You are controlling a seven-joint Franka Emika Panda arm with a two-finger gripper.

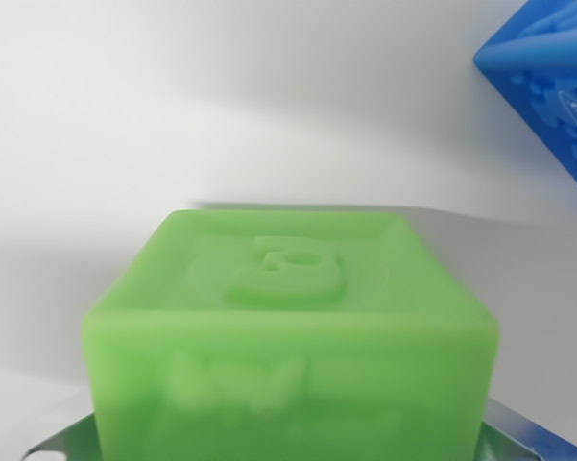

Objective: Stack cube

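A green cube (pixel 288 317) with an embossed figure on its top face fills the lower middle of the wrist view. My gripper (pixel 290 444) is shut on it. Only the metal fingertips (pixel 62 444) show, pressed against the cube's lower left and lower right sides. A blue cube (pixel 552 82) with embossed faces lies at the wrist view's upper right, partly cut off by the frame edge and apart from the green cube. The green cube throws a soft shadow on the white surface behind it.
A plain white tabletop (pixel 173 106) stretches across the wrist view's left and centre.
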